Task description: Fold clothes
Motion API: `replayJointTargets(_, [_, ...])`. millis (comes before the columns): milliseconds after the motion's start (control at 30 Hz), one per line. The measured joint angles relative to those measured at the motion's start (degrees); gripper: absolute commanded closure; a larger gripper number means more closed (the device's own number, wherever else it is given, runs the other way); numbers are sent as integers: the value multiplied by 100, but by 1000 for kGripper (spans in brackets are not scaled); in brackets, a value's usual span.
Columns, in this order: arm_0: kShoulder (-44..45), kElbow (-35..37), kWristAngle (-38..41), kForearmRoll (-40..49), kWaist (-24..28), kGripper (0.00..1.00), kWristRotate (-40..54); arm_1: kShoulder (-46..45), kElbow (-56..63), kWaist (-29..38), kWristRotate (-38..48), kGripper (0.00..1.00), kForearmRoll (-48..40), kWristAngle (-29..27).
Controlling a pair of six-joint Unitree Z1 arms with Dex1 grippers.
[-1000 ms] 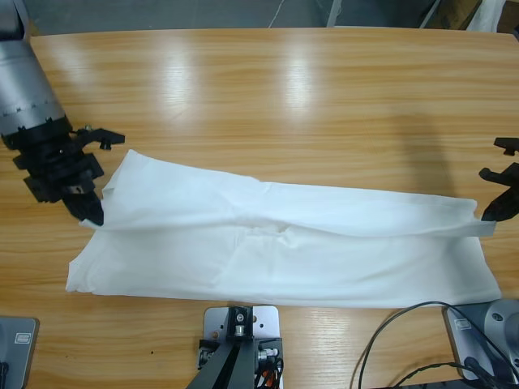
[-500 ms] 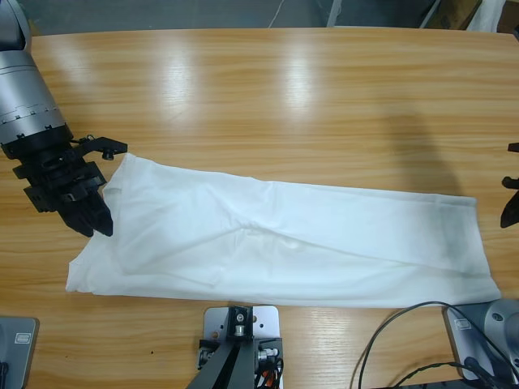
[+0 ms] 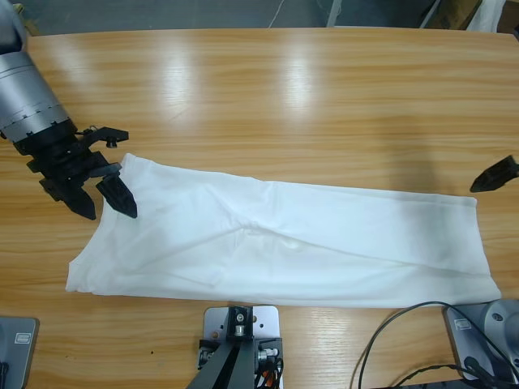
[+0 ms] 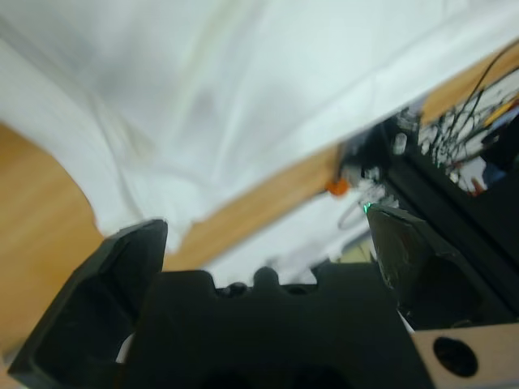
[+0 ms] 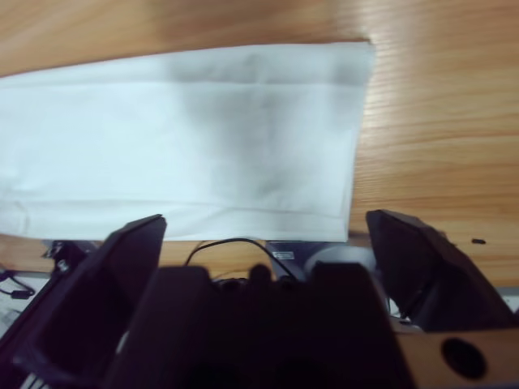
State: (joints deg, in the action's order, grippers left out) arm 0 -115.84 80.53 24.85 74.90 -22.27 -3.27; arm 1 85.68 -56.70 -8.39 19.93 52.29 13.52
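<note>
Your folded white T-shirt [image 3: 284, 243] stretches lengthwise along the counter [image 3: 284, 97], left tool [image 3: 103, 201] released over 1 end, right tool [image 5: 263, 235] released off the other.

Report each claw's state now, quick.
Left claw: open, holding nothing, at the T-shirt's end.
Right claw: open, holding nothing.

The bench [image 3: 324, 105] is showing varnished wood, its glossy grain catching broad light patches. The T-shirt [image 3: 308, 243] is lying as soft, matt white cloth, faintly creased. The left hand [image 3: 104, 203] is looking like matt black plastic below a brushed silver metal arm [image 3: 28, 93].
</note>
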Motion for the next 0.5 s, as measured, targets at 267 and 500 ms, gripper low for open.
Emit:
replayJointTargets(267, [498,-627,-32,-1224,-68,64,-17,-631,327,998,76,93,-338,4])
replayJointTargets(500, [734,-1216,-29,-1890,-576,62,-50,-910,359,1807,94,110,-759,5])
